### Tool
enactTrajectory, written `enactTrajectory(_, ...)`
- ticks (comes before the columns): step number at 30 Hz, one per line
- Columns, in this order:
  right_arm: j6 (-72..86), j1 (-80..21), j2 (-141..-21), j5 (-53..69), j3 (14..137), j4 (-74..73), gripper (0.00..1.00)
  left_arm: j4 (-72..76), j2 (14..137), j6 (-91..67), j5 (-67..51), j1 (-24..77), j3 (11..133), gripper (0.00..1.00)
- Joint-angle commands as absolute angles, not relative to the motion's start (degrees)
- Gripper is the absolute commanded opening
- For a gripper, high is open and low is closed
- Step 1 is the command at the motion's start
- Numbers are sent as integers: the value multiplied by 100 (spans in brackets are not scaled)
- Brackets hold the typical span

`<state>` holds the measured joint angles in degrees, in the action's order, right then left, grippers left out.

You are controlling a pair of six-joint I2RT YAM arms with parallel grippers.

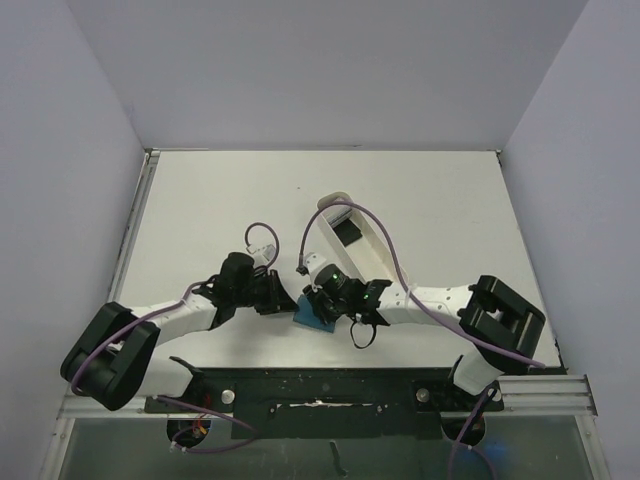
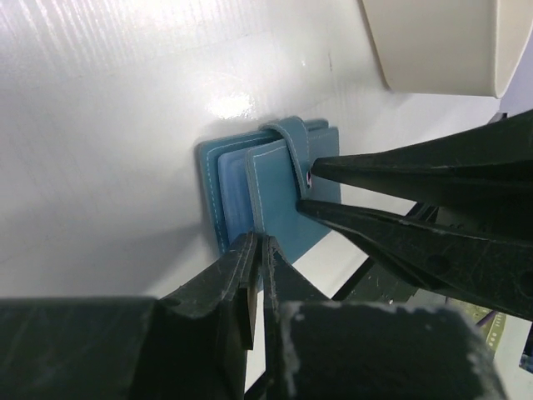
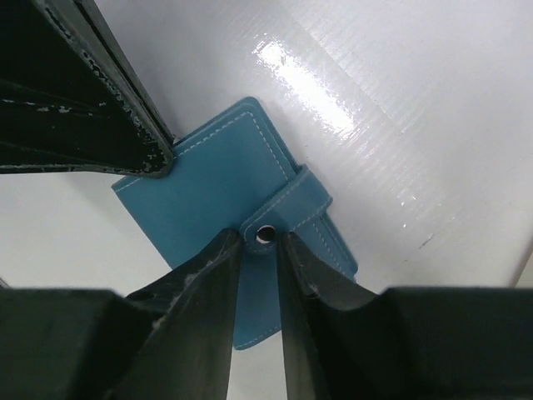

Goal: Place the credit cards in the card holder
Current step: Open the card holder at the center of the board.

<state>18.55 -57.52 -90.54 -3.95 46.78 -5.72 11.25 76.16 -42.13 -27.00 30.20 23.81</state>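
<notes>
My left tool [image 2: 259, 243] is closed tight, its tips at the near edge of the teal card holder [image 2: 271, 187], which lies folded on the table [image 2: 108, 125] between both tools. My right tool [image 3: 260, 243] stands narrowly parted, its tips flanking the holder's snap tab [image 3: 296, 207].

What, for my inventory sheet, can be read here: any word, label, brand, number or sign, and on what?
No text can be read. The card holder shows only stitching and a plain snap stud; the white tray shows no lettering in these views.
</notes>
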Motion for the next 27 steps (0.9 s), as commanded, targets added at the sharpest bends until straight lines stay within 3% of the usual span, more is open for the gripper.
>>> enactTrajectory(1, 1733, -5864, -9013, -1236, 4516, -578, 20, 1016, 7700, -4029, -2578, 2960, 2650, 0)
enactTrajectory(6, 1683, -5941, -8951, -1508, 4429, -420, 0, 1089, 7769, -4040, -2646, 2956, 2634, 0)
enactTrajectory(14, 1642, -5937, -8628, -1728, 4397, -206, 0, 878, 7749, -4073, -2567, 2946, 2721, 0)
enactTrajectory(15, 1612, -5935, -8595, -1579, 4395, -170, 0, 807, 7704, -4160, -2481, 2926, 2738, 2)
enactTrajectory(17, 1647, -5928, -8554, -1459, 4395, -154, 9, 707, 7571, -4375, -2318, 2887, 2736, 17)
enactTrajectory(20, 1863, -5792, -8615, -1429, 4429, -206, 19, 599, 7244, -4705, -2027, 2870, 2671, 30)
enactTrajectory(27, 2199, -5445, -9010, -1729, 4545, -191, 21, 893, 6758, -5589, -1967, 2918, 2181, 45)
